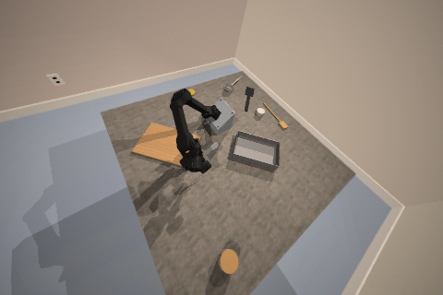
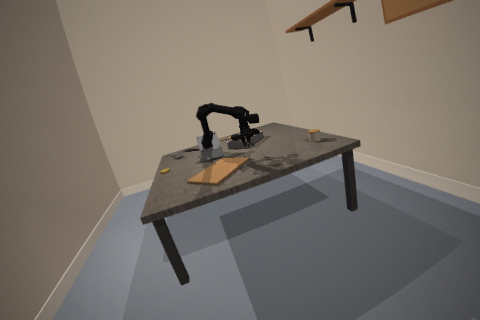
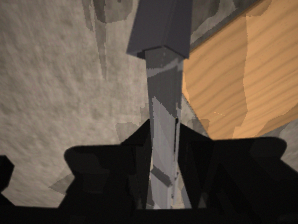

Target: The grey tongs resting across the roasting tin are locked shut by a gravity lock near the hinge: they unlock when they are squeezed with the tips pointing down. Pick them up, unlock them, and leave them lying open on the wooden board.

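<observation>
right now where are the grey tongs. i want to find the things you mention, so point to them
The grey tongs (image 1: 211,148) (image 3: 165,112) are between the gripper's closed jaws, off the roasting tin (image 1: 234,149), beside the wooden board (image 1: 154,145) (image 3: 240,75) in the wrist view.

The surface (image 1: 258,203) (image 2: 280,160) is mottled grey-brown. The board (image 1: 159,145) (image 2: 217,172) (image 3: 260,65) is orange-tan with darker, wavy grain lines. The tongs (image 3: 165,115) are light grey along the arms, with a dark slate-grey end section. The end effector (image 1: 196,162) (image 2: 246,139) (image 3: 160,121) is black. The roasting tin (image 1: 277,159) (image 2: 258,139) has dark grey walls and a paler grey inner floor. The room floor (image 1: 83,166) (image 2: 200,260) is blue; the walls (image 1: 120,18) (image 2: 165,50) are plain beige. The round lid (image 1: 229,261) (image 2: 314,131) is orange-tan.
</observation>
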